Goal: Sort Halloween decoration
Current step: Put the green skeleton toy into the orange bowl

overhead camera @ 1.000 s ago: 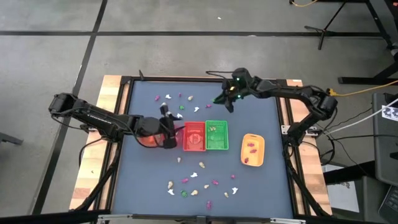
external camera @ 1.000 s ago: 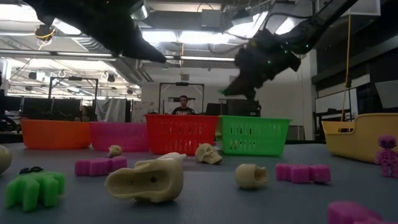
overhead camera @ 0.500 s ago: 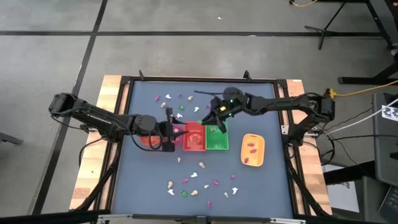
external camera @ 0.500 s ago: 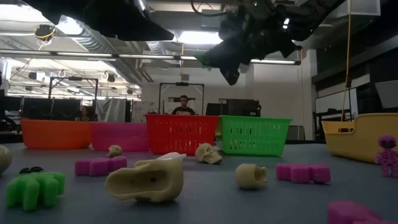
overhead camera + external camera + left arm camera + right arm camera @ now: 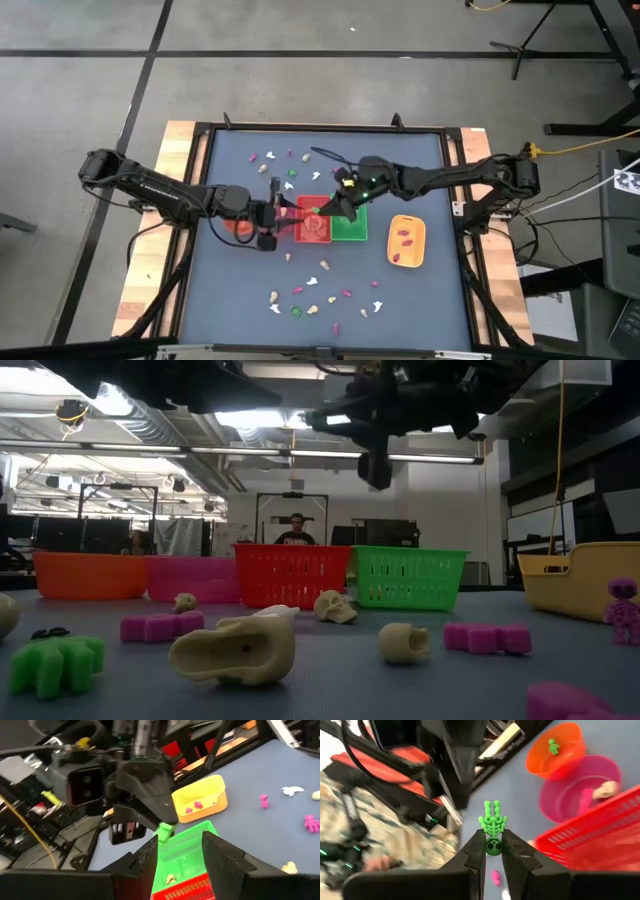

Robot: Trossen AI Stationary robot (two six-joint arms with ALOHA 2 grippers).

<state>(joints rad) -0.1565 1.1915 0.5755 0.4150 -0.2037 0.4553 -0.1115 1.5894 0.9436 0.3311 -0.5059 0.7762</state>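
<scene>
Green skeleton trinket (image 5: 493, 824) in right end effector (image 5: 493, 851), above red basket's (image 5: 312, 221) rim.

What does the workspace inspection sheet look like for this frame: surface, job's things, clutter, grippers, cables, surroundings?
Surface: dark blue table in a black frame, wooden edges.
Job's things: small trinkets scattered at the near and far ends; a green skeleton held in the air; some already lie in the yellow tray, green basket and orange bowl.
Clutter: nothing seen.
Grippers: right gripper shut on the green skeleton, over the red basket; left gripper open, empty, beside the baskets.
Cables: yellow cable off the table's right side.
Surroundings: concrete floor; a person seated far behind the table.
</scene>
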